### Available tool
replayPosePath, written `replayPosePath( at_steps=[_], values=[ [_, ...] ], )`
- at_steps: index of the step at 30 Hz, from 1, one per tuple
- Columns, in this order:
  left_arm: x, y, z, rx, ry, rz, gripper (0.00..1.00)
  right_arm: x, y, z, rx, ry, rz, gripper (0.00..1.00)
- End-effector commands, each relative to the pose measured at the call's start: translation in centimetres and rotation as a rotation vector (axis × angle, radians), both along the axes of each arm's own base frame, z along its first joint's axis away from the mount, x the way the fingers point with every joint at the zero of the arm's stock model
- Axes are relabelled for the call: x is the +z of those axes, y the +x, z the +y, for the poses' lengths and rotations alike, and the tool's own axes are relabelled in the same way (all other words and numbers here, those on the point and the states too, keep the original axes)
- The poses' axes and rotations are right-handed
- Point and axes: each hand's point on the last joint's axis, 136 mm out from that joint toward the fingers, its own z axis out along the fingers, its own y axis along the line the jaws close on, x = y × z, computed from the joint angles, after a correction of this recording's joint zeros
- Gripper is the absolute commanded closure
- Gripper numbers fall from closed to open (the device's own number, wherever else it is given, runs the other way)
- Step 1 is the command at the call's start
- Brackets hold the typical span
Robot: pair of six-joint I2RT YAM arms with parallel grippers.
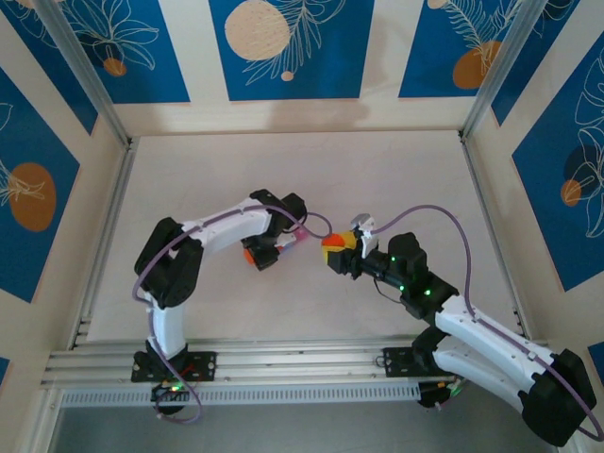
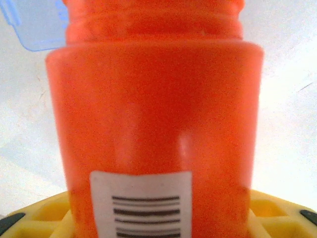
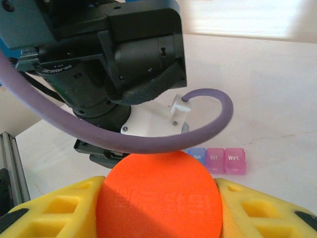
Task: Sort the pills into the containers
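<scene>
Your left claw (image 2: 158, 220) gripped orange cylindrical plastic bottle (image 2: 153, 99); your right claw (image 3: 159, 218) clamped round orange cap (image 3: 157, 191). Blue-purple-pink translucent pill-organiser strip (image 3: 215, 161) lay on table (image 3: 277, 99) beyond. Uncapping looked done; bottle was already tipped on its side, mouth toward strip.
</scene>
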Motion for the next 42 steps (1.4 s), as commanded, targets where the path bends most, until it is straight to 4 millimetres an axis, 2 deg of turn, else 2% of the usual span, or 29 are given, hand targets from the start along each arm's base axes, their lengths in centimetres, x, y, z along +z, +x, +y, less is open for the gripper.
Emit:
replayPosePath(
  at_steps=[1, 8, 12, 14, 20, 24, 27, 30, 32, 36, 38, 40, 42],
  values=[
    [0.9, 0.6, -0.5, 0.038, -0.083, -0.067, 1.00, 0.0, 0.1, 0.3, 0.004, -0.008, -0.029, 1.00],
    [1.3, 0.8, -1.3, 0.088, -0.232, -0.174, 1.00, -0.6, 0.4, 0.5, 0.004, -0.029, -0.033, 1.00],
    [2.7, 0.8, -2.2, 0.112, -0.369, -0.257, 1.00, -0.9, 0.6, 0.2, -0.017, -0.036, -0.050, 1.00],
    [4.2, 0.8, -2.7, 0.116, -0.468, -0.316, 1.00, -1.1, 0.8, 0.0, -0.029, -0.039, -0.057, 1.00],
    [10.9, -0.4, -5.1, 0.036, -0.930, -0.559, 1.00, -1.9, 1.3, 0.1, -0.035, -0.050, -0.054, 1.00],
    [14.1, -2.2, -5.0, -0.036, -1.172, -0.719, 1.00, -2.4, 1.6, 0.3, -0.029, -0.068, -0.041, 1.00],
    [17.4, -4.7, -4.8, -0.155, -1.329, -0.852, 1.00, -2.7, 1.7, 0.2, -0.031, -0.072, -0.032, 1.00],
    [20.3, -5.8, -3.1, -0.179, -1.455, -1.027, 1.00, -2.8, 1.7, 0.2, -0.031, -0.074, -0.034, 1.00],
    [21.6, -5.7, -2.2, -0.168, -1.453, -1.104, 1.00, -3.0, 1.9, 0.2, -0.033, -0.080, -0.029, 1.00],
    [25.5, -5.1, -0.1, -0.120, -1.423, -1.258, 1.00, -3.2, 1.9, 0.5, -0.023, -0.081, -0.018, 1.00],
    [25.8, -5.0, 0.4, -0.087, -1.431, -1.276, 1.00, -3.2, 1.9, 0.6, -0.019, -0.078, -0.013, 1.00],
    [23.9, -5.2, -0.1, -0.043, -1.451, -1.164, 1.00, -3.3, 2.0, 0.7, -0.014, -0.077, -0.008, 1.00],
    [22.9, -5.4, -0.3, -0.018, -1.469, -1.125, 1.00, -3.3, 2.0, 0.7, -0.011, -0.078, -0.006, 1.00]
  ],
)
